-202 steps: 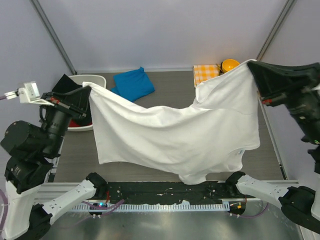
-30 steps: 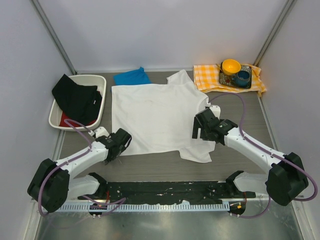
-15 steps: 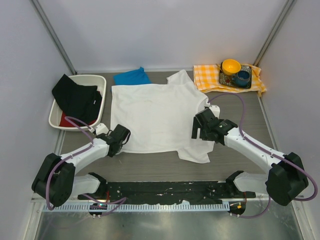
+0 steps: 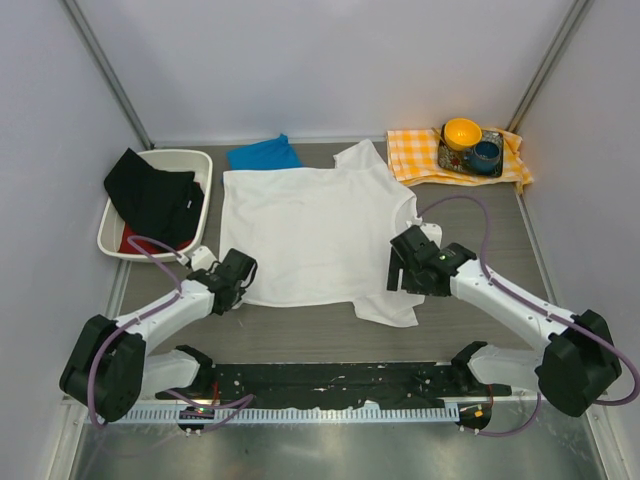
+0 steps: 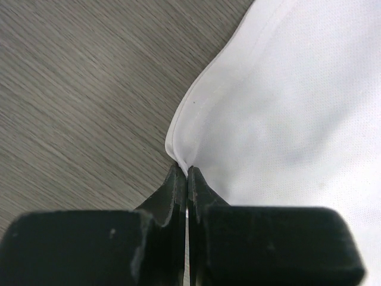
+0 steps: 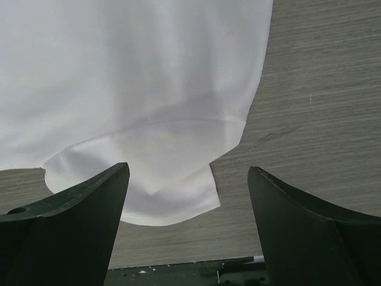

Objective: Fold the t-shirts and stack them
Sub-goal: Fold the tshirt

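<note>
The white t-shirt (image 4: 310,235) lay spread flat across the middle of the table (image 4: 480,230), one short sleeve sticking out at its 1 o'clock corner and the other at its 5 o'clock corner. The blue t-shirt (image 4: 265,154), a small folded piece, sat at 11 o'clock from it by the far edge of the table, its near side meeting the white fabric (whether it was tucked under or only touching, I could not tell). At the white shirt's 7 o'clock corner the left gripper (image 5: 186,173) was low on the table with its jaws pressed together on the hem, a thin fold of cloth pinched between the tips. At roughly 4 o'clock the right gripper (image 6: 187,196) hung over the near sleeve with its jaws spread wide and nothing between them, the sleeve edge lying below the gap. Out at 9 o'clock stood a white bin (image 4: 195,160) holding a black cloth (image 4: 150,190). At 1 o'clock, right next to the shirt, an orange-and-white checked cloth (image 4: 415,155) carried a yellow bowl (image 4: 461,131) and a blue cup (image 4: 486,154).
</note>
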Controlling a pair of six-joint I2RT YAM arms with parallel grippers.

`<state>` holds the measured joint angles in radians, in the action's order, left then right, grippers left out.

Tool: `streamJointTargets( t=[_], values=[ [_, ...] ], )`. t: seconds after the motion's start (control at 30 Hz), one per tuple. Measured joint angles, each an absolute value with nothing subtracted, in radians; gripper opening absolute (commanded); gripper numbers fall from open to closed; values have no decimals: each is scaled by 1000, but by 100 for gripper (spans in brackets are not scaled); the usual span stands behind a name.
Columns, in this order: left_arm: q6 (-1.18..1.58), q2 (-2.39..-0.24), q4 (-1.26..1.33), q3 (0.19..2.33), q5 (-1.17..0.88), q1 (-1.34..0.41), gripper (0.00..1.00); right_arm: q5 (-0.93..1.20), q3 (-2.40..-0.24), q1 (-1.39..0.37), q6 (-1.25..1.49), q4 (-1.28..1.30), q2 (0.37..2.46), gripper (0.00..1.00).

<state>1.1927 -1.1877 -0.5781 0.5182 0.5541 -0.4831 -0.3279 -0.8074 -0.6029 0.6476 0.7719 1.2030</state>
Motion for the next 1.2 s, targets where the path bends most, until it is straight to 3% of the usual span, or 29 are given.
streamJointTargets(
  t=[0.5, 0.8, 1.2],
  values=[
    [1135, -1181, -554, 524, 500, -482, 0, -237, -641, -660, 895, 925, 1091, 69],
    [1105, -1200, -528, 530, 479, -468, 0, -215, -528, -660, 992, 873, 1087, 67],
    [1087, -1203, -527, 538, 477, -452, 0, -227, -581, -660, 997, 822, 1114, 66]
  ],
)
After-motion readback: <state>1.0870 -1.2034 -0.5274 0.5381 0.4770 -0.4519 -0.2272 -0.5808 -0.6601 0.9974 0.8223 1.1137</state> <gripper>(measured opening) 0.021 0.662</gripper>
